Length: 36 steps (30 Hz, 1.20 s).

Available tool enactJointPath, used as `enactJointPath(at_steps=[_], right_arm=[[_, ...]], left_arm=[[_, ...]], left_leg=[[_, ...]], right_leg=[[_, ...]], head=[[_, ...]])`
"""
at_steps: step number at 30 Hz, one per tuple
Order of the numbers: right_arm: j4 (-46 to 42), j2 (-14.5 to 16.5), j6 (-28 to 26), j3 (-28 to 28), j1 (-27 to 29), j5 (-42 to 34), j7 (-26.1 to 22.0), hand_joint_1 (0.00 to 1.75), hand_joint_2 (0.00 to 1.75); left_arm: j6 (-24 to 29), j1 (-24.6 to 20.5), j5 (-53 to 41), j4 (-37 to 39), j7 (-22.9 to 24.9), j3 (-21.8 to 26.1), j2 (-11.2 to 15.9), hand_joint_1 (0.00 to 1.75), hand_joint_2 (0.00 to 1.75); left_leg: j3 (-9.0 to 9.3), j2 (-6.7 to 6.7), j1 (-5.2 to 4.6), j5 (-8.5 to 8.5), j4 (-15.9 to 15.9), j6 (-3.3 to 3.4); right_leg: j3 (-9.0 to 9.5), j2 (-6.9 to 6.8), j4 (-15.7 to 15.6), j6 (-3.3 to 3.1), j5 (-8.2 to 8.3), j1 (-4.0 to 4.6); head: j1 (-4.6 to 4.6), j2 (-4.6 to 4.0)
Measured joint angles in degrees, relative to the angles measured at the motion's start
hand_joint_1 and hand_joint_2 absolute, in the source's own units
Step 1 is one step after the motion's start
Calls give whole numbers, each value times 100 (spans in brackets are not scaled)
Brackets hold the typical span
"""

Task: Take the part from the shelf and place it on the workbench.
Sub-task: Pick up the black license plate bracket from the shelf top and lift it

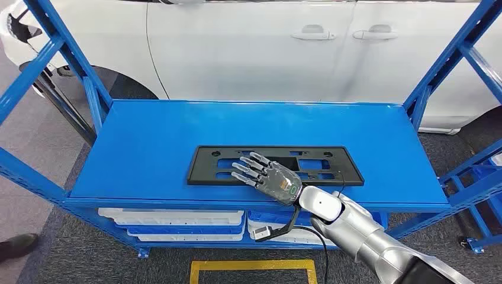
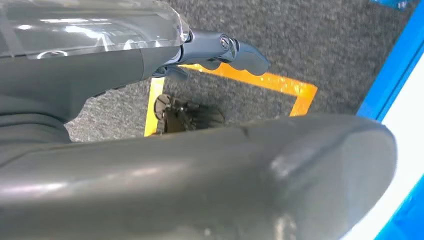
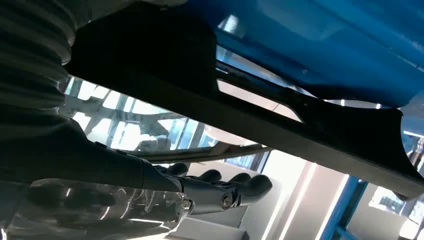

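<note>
A flat black rectangular part (image 1: 208,163) with several cut-outs lies on the blue shelf top (image 1: 148,133), near its front edge. My right hand (image 1: 264,178) reaches over the front edge and stretches across the middle of the part, palm down, fingers straight and spread. In the right wrist view the part (image 3: 310,131) runs across the picture, and a narrow gap shows between it and the straight fingers (image 3: 235,189) of my right hand (image 3: 215,192). My left hand (image 2: 200,170) hangs over the carpet beside the shelf, holding nothing, its fingers (image 2: 245,54) loosely extended.
A white car (image 1: 266,47) stands close behind the shelf. Blue uprights (image 1: 71,65) and braces frame both ends. White trays (image 1: 171,218) sit on the lower level. Yellow floor tape (image 1: 251,265) marks a square in front. A person's shoe (image 1: 15,245) is on the floor at the left.
</note>
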Motion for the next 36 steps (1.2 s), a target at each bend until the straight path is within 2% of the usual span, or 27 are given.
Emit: enactJointPath(at_steps=[2,4,5,6,7,8,9,10,11,12,15,17,18,20,21,22,23,25,26,27,30,31,32,33,35,36], right_arm=[[61,15,32,13,-21,-1,5,0,175],[193,47,85,35,-53,-13,25,0,175],[268,67,103,43,-67,-24,45,0,175],[333,87,114,47,-89,-35,74,0,175],[404,108,128,49,-122,-43,133,0,175],[488,135,142,48,-164,-45,211,0,175],[581,170,157,42,-213,-46,304,0,175],[690,217,171,33,-269,-46,416,0,175],[804,269,171,21,-321,-43,528,0,175],[917,326,148,1,-365,-31,655,0,175],[1251,462,84,-104,-474,110,1180,0,175],[1438,501,217,-172,-575,272,1600,4,175],[1513,507,337,-199,-623,343,1784,8,175],[1646,506,625,-254,-704,440,2047,85,175],[1702,505,785,-285,-741,461,2120,125,175],[1748,505,963,-318,-778,470,2162,164,175],[1788,505,1161,-350,-814,472,2193,172,175],[1848,505,1540,-416,-881,472,2224,175,175],[1873,505,1695,-445,-910,472,2230,175,175],[1895,505,1800,-470,-932,472,2229,175,175],[1944,505,1924,-558,-970,465,2188,175,175],[1956,505,1934,-590,-978,462,2163,175,175],[1970,505,1945,-617,-980,459,2139,175,175],[1987,505,1950,-636,-970,461,2122,175,175],[2020,512,1946,-664,-940,465,2088,175,175],[2033,525,1925,-678,-923,467,2073,175,175]], left_arm=[[-2,-16,-1,0,1,1,2,0,0],[-3,-38,-2,0,1,3,4,0,0],[-3,-41,-2,0,0,4,6,0,0],[-3,-40,-3,0,0,6,5,0,0],[-4,-38,-6,0,0,7,4,0,0],[-5,-39,-13,0,-1,8,2,0,0],[-6,-41,-19,0,-2,8,1,0,0],[-7,-45,-24,0,-4,8,-1,0,0],[-8,-47,-31,0,-7,8,-2,0,0],[-8,-47,-39,0,-9,10,-2,0,0],[-8,-46,-81,0,-15,15,-2,0,0],[-8,-55,-111,0,-17,16,-4,0,0],[-8,-60,-122,0,-17,16,-5,0,0],[-7,-63,-133,0,-15,17,-7,0,0],[-4,-60,-134,0,-11,19,-7,0,0],[0,-57,-135,0,-7,20,-7,0,0],[6,-57,-136,0,-1,21,-7,0,0],[16,-70,-137,0,14,23,-5,0,0],[21,-78,-137,0,23,25,-5,0,0],[23,-84,-137,0,33,26,-5,0,0],[31,-87,-138,0,50,35,-7,0,0],[34,-89,-139,0,52,38,-7,0,0],[37,-95,-140,0,54,42,-4,0,0],[39,-101,-142,0,55,44,-2,0,0],[42,-108,-145,0,57,49,2,0,0],[43,-108,-147,0,57,51,2,0,0]], left_leg=[[1,-3,-2,0,-2,20],[3,-13,-10,-3,-2,47],[5,-19,-14,-5,0,51],[8,-27,-16,-9,4,51],[15,-34,-15,-13,9,47],[23,-40,-14,-18,14,39],[32,-45,-13,-26,20,26],[33,-47,-23,-36,29,5],[29,-47,-31,-43,34,-21],[24,-46,-36,-47,35,-51],[18,-40,-21,-57,44,-148],[-109,-8,-15,-258,337,-206],[-253,12,-7,-446,657,-229],[-604,35,-2,-805,1414,-267],[-703,39,0,-863,1636,-280],[-697,42,4,-810,1645,-288],[-576,44,9,-660,1418,-290],[-168,36,23,-312,623,-278],[-18,24,24,-201,306,-245],[61,13,21,-151,125,-208],[80,1,0,-112,48,-66],[91,-1,0,-92,32,-23],[101,0,7,-72,16,10],[102,0,11,-58,8,33],[81,-2,-1,-50,9,53],[75,-5,-7,-48,11,58]], right_leg=[[-144,50,326,11,-177,-15],[-500,117,1083,34,-507,-45],[-672,132,1418,44,-601,-58],[-762,136,1565,49,-588,-65],[-747,137,1486,47,-464,-70],[-630,136,1201,36,-265,-73],[-445,129,785,17,-53,-73],[-264,113,392,-4,91,-59],[-139,101,121,-23,167,-43],[-73,91,-27,-41,183,-25],[-51,87,-86,-113,195,-11],[-38,54,-132,-184,229,-30],[-37,29,-143,-208,238,-27],[-45,1,-143,-228,238,-14],[-45,-8,-143,-229,239,-9],[-42,-12,-141,-227,239,-8],[-37,-15,-138,-222,238,-9],[-30,-14,-114,-188,228,-1],[-31,-5,-98,-160,222,8],[-33,1,-85,-131,217,17],[-39,13,-78,-30,212,7],[-65,31,-18,2,160,-5],[-133,57,142,24,49,-17],[-261,88,434,39,-120,-31],[-614,127,1214,57,-476,-51],[-753,133,1512,61,-562,-58]], head=[[0,0],[0,0],[0,0],[0,0],[0,0],[0,0],[0,0],[0,0],[0,0],[0,0],[0,0],[0,0],[0,0],[0,0],[0,0],[0,0],[0,0],[0,0],[1,0],[1,0],[0,0],[0,0],[0,0],[0,0],[0,0],[0,0]])
